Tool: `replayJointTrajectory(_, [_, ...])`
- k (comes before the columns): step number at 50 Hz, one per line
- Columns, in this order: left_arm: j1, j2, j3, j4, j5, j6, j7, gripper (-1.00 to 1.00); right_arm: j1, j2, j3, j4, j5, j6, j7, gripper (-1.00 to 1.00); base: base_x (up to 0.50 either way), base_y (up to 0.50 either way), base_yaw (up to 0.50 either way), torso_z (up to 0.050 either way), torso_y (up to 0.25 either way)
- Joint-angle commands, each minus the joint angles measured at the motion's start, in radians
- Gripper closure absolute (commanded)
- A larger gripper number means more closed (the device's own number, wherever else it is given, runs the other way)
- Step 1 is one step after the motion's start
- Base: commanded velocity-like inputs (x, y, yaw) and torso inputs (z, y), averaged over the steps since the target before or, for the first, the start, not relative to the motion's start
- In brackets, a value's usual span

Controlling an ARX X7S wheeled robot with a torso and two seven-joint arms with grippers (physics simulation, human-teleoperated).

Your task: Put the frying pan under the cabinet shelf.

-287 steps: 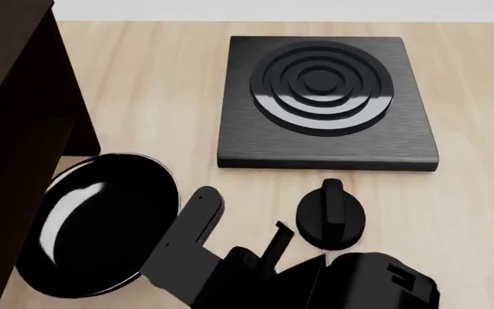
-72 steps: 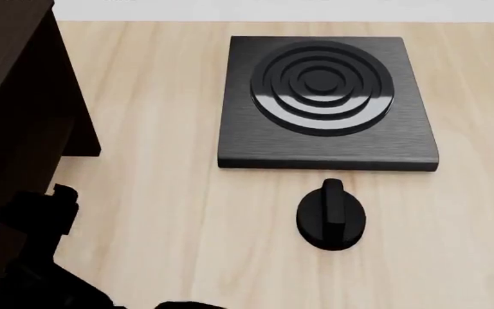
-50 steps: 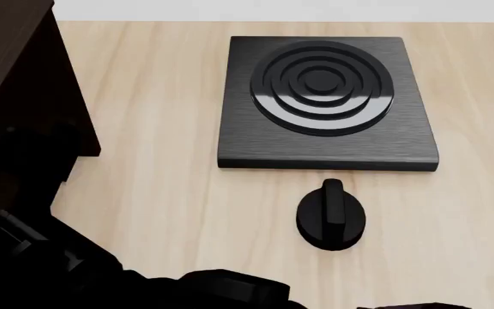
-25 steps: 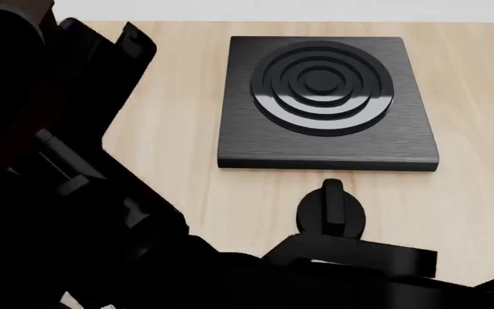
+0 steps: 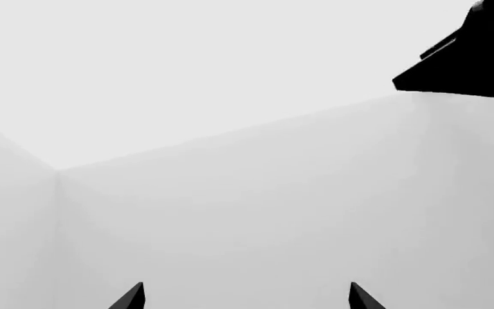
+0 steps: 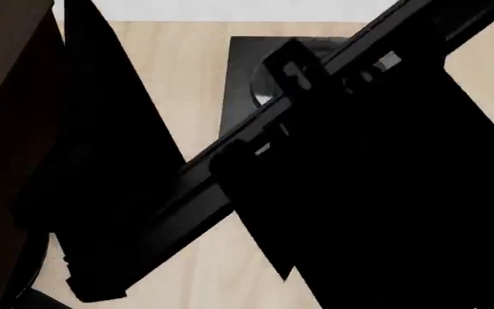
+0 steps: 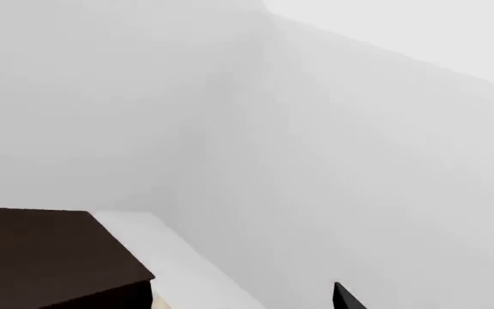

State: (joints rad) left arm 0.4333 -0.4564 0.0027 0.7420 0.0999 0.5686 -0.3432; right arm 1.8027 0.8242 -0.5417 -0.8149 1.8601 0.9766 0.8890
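I see part of the frying pan at the bottom left; the cabinet shelf [image 6: 7, 96] stands far left. My left end effector [image 5: 245, 297] is spread, empty; right end effector's state I cannot tell.

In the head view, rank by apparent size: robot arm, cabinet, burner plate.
1. robot arm, though nearness to the camera inflates it
2. cabinet shelf
3. burner plate, mostly hidden behind the arm

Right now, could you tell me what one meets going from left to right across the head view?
The cabinet shelf → bare wooden table → the partly hidden burner plate → a black robot arm blocking the right side.
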Motion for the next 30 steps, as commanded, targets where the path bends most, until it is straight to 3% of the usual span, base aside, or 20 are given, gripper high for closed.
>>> replayJointTrajectory(1, [0.013, -0.004, -0.018, 0.034, -0.006, -0.005, -0.002, -1.00, 0.203, 0.333, 0.127, -0.030, 0.388, -0.037, 0.183, -1.00, 0.00, 0.00, 0.00, 0.000, 0.000])
replayJointTrajectory(3, [0.020, -0.008, -0.026, 0.041, -0.009, -0.003, -0.004, -1.00, 0.202, 0.460, 0.172, -0.046, 0.446, -0.045, 0.187, -1.00, 0.00, 0.00, 0.00, 0.000, 0.000])
replayJointTrajectory(5, [0.021, -0.008, -0.030, 0.043, -0.011, -0.004, -0.006, -1.00, 0.189, 0.503, 0.195, -0.050, 0.455, -0.066, 0.188, -1.00, 0.00, 0.00, 0.00, 0.000, 0.000])
replayJointTrajectory(9, [0.027, -0.011, -0.039, 0.051, -0.013, -0.004, -0.009, -1.00, 0.165, 0.744, 0.300, -0.048, 0.483, -0.181, 0.074, -1.00, 0.00, 0.00, 0.00, 0.000, 0.000])
replayJointTrajectory(11, [0.031, -0.011, -0.043, 0.057, -0.018, -0.002, -0.012, -1.00, 0.217, 0.746, 0.358, 0.000, 0.573, -0.148, 0.132, -1.00, 0.00, 0.00, 0.00, 0.000, 0.000])
replayJointTrajectory(13, [0.034, -0.012, -0.043, 0.056, -0.015, 0.003, -0.012, -1.00, -0.083, 0.506, 0.658, 0.116, 0.823, 0.147, 0.432, -1.00, 0.00, 0.00, 0.00, 0.000, 0.000])
replayJointTrajectory(14, [0.037, -0.013, -0.046, 0.059, -0.014, 0.003, -0.012, -1.00, -0.207, 0.480, 0.808, 0.138, 0.882, 0.218, 0.522, -1.00, 0.00, 0.00, 0.00, 0.000, 0.000])
replayJointTrajectory(16, [0.041, -0.015, -0.049, 0.062, -0.018, 0.005, -0.013, -1.00, -0.271, 0.459, 1.108, 0.166, 0.928, 0.277, 0.596, -1.00, 0.00, 0.00, 0.00, 0.000, 0.000])
replayJointTrajectory(19, [0.045, -0.015, -0.058, 0.064, -0.020, 0.006, -0.017, -1.00, -0.363, 0.436, 1.266, 0.197, 0.971, 0.296, 0.674, -1.00, 0.00, 0.00, 0.00, 0.000, 0.000])
replayJointTrajectory(22, [0.048, -0.015, -0.064, 0.071, -0.020, 0.005, -0.020, -1.00, -0.603, 0.417, 1.524, 0.204, 0.977, 0.315, 0.680, -1.00, 0.00, 0.00, 0.00, 0.000, 0.000])
replayJointTrajectory(24, [0.048, -0.015, -0.066, 0.071, -0.020, 0.005, -0.021, -1.00, -0.689, 0.411, 1.604, 0.197, 0.986, 0.330, 0.678, -1.00, 0.00, 0.00, 0.00, 0.000, 0.000])
replayJointTrajectory(30, [0.053, -0.014, -0.068, 0.066, -0.015, 0.011, -0.024, -1.00, -1.056, 0.296, 2.010, 0.185, 0.948, 0.472, 0.676, -1.00, 0.00, 0.00, 0.00, 0.000, 0.000])
